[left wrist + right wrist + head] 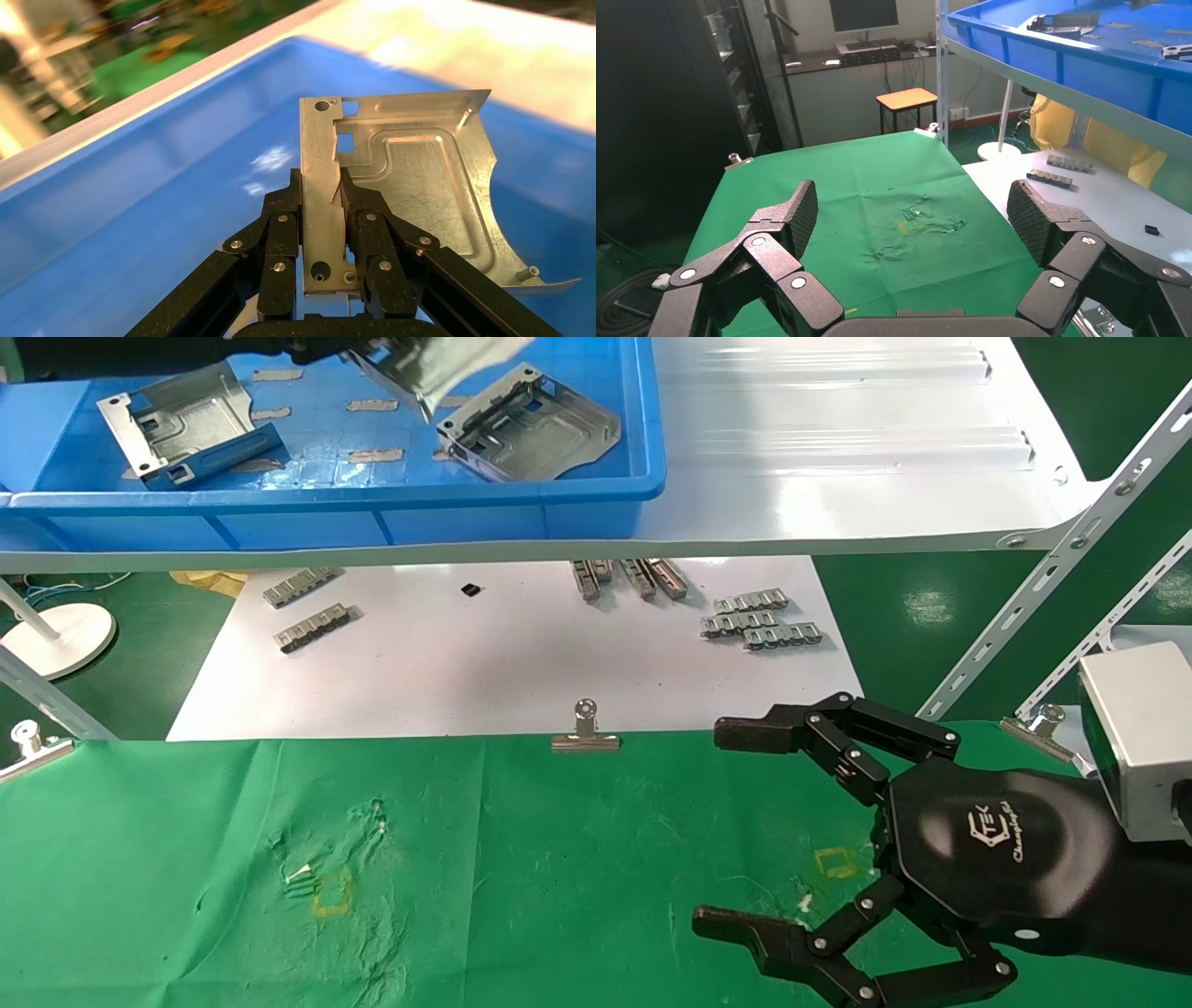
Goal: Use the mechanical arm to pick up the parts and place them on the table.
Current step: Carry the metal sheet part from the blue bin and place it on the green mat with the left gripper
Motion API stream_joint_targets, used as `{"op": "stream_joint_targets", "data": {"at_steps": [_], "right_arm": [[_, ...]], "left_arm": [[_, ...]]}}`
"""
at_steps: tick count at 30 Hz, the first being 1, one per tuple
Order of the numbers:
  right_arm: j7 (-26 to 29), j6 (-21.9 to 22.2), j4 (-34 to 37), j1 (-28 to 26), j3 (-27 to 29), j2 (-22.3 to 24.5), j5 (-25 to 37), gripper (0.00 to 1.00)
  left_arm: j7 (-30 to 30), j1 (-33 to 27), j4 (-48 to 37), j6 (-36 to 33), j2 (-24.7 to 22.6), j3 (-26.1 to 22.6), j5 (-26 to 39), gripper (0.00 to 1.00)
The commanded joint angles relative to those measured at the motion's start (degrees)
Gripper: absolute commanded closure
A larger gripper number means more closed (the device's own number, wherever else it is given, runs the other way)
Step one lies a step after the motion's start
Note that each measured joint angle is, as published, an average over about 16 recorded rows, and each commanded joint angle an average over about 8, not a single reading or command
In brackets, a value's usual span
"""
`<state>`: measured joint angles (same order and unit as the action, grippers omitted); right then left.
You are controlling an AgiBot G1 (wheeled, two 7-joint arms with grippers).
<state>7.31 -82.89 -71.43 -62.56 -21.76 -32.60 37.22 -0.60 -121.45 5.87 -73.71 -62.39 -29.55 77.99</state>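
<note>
Green wrinkled cloth counter (559, 859) with small yellow square marks fills the lower half of the head view; white flat sheet (484, 663) lies behind it, glossy white shelf (838, 449) across the top.

Blue plastic bin (596, 514) sits on the shelf, upper left of frame. Left black gripper (322, 210) is up over the bin, barely in the head view at top centre. Left wrist view: jaws clamped on the folded rim of a silvery stamped sheet-metal plate with cut-outs and a concave curved corner (415, 182), one finger (281, 239) on each side of the rim. Plate is lifted clear of the bin floor, tilted.

Two more silvery stamped plates lie in the bin: one at upper left (177, 421), one at centre right (531, 426), well apart from each other.

Right black gripper with hexagonal logo palm (792, 840) hovers over the counter at lower right of the head view, jaws wide apart, holding nothing.

Small grey link strips (759, 617) are scattered on the white sheet. Steel binder clip (585, 733) sits at the cloth's far edge, centre frame.
</note>
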Motion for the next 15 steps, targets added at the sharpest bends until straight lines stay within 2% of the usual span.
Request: {"op": "stream_joint_targets", "data": {"at_steps": [1, 4, 7, 15], "right_arm": [[0.00, 0.00, 0.00, 0.00, 0.00, 0.00, 0.00, 0.00], [0.00, 0.00, 0.00, 0.00, 0.00, 0.00, 0.00, 0.00], [0.00, 0.00, 0.00, 0.00, 0.00, 0.00, 0.00, 0.00], [0.00, 0.00, 0.00, 0.00, 0.00, 0.00, 0.00, 0.00]], "left_arm": [[-1.57, 0.25, 0.68, -5.01, 0.85, 0.53, -0.95, 1.00], [-4.68, 1.18, 1.81, -12.20, 2.05, 0.43, -1.36, 1.00], [-7.66, 2.35, 3.21, -16.48, 3.23, -0.18, -1.40, 1.00], [-14.91, 7.39, 12.24, -18.50, 8.94, -4.59, -3.92, 1.00]]}}
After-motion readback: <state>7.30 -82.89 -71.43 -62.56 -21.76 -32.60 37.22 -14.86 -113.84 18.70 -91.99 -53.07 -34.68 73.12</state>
